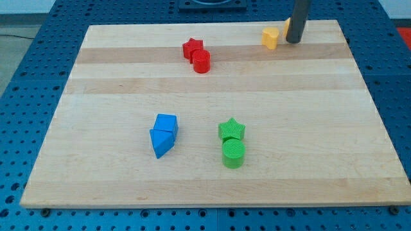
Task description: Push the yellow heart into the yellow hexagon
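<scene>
Two yellow blocks lie near the top edge of the wooden board (115,77), at the view's upper right. The nearer yellow block (270,38) lies just left of my rod; its shape is a heart. A second yellow block (286,25) shows only as a sliver behind the rod's left side, touching or almost touching the first. The nearer one is the heart, so the other must be the hexagon. My tip (294,42) rests on the board just right of the nearer yellow block, very close to it.
A red star (192,47) touches a red cylinder (201,61) at the upper middle. A blue cube (167,123) and a blue triangular block (160,143) sit together at lower left. A green star (231,129) touches a green cylinder (233,154) at lower middle.
</scene>
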Controlling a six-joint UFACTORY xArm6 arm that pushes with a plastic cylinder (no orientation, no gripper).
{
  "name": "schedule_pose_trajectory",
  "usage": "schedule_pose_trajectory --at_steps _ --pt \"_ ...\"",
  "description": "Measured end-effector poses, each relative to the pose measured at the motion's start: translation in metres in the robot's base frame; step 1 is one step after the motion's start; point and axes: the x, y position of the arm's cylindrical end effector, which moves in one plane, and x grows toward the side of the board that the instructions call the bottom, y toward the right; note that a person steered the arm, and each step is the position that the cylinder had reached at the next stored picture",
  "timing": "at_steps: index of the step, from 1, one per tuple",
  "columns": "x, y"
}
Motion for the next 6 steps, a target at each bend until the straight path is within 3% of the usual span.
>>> schedule_pose_trajectory --at_steps 1,2,3,4,5,6 --pt "0.054 -0.004" --pt "0.062 -0.072" --pt "0.019 -0.077" --pt "0.008 -0.058" --pt "0.040 -0.052" --pt "0.136 -0.029"
